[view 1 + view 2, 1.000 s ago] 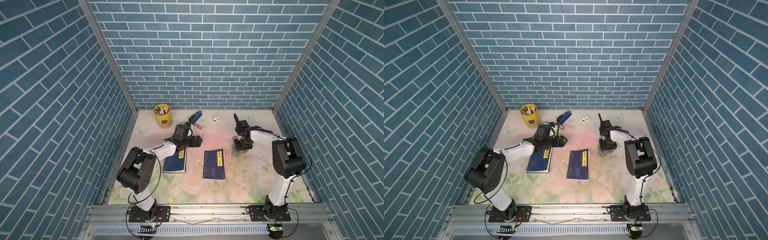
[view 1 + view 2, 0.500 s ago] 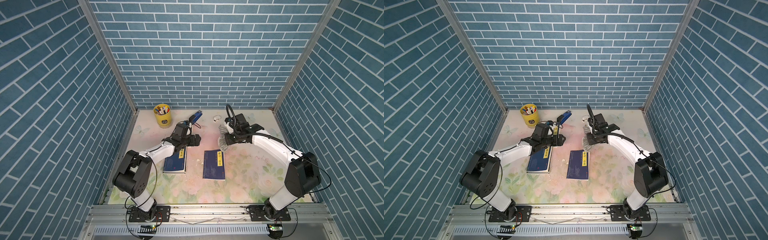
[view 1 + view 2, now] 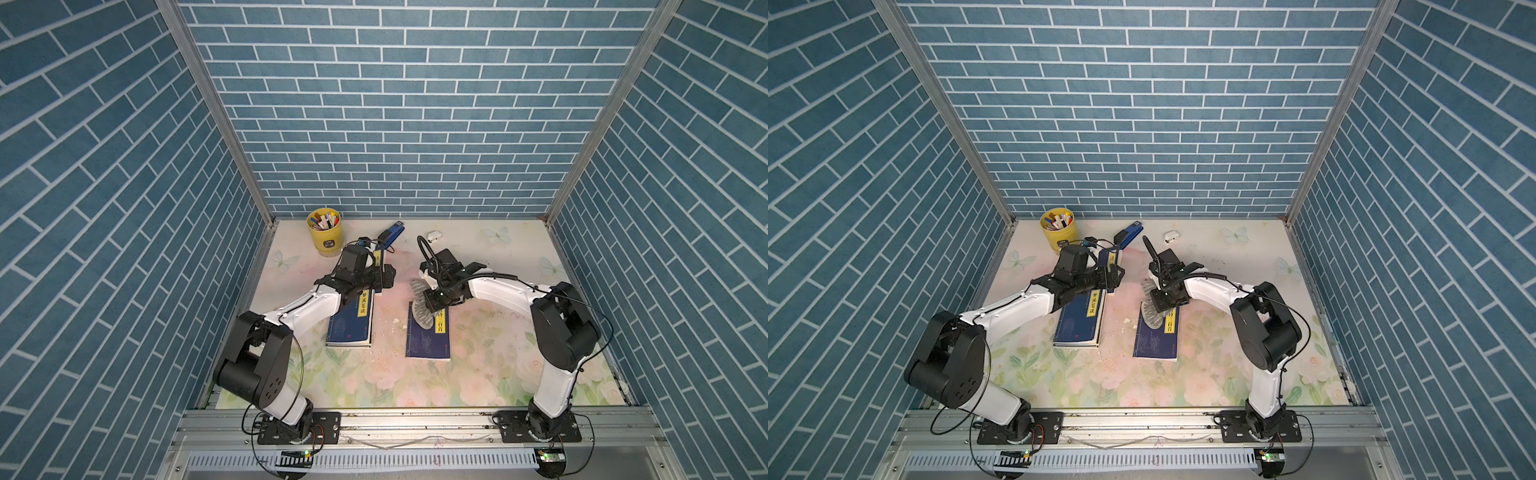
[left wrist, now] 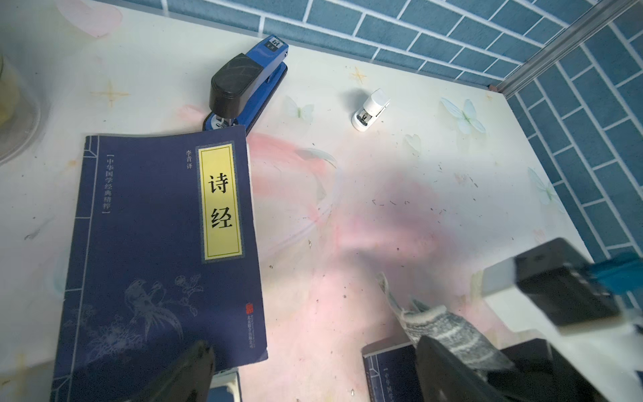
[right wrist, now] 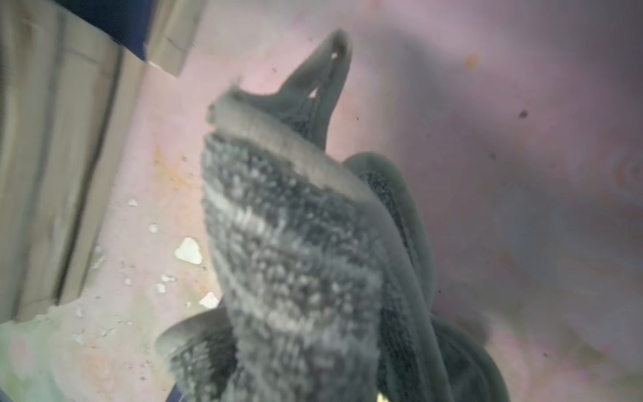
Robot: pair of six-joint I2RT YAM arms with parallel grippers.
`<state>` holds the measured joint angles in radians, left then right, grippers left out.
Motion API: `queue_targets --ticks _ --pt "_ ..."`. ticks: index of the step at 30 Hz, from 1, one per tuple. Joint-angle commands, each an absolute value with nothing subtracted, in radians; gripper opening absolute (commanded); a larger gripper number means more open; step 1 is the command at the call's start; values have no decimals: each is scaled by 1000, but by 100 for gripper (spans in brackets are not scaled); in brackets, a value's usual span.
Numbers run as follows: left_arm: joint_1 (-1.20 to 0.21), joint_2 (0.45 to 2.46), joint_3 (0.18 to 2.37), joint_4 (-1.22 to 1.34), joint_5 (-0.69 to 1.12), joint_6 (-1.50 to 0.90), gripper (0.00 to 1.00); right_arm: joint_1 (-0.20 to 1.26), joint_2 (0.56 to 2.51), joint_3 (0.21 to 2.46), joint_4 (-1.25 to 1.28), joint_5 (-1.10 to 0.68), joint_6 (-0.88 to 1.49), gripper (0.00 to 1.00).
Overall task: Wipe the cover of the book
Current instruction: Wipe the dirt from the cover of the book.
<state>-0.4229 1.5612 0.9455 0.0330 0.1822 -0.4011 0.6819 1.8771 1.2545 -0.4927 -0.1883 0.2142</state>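
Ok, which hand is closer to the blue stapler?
Left. The left hand, open, sits just short of the blue stapler, over the edge of the far book; the right hand is farther off, holding the cloth over the nearer book.

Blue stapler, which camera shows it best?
The left wrist view: the blue stapler is close and sharp, its label and black top plain. Both top views show the blue stapler small, with no detail. The right wrist view does not show it.

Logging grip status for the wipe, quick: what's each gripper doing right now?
Left gripper: open, holding nothing.
Right gripper: shut on the grey cloth.
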Motion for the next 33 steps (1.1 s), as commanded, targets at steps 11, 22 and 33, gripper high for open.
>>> queue_targets --ticks 11,22,33 --pt "-406 1536 931 23 155 -394 96 784 1770 1005 -532 -137 333 0" --pt "-402 1519 927 10 145 -388 96 819 1699 876 -547 -65 446 0" --pt "-400 1510 887 45 150 -416 96 653 1929 1167 -548 -57 330 0"
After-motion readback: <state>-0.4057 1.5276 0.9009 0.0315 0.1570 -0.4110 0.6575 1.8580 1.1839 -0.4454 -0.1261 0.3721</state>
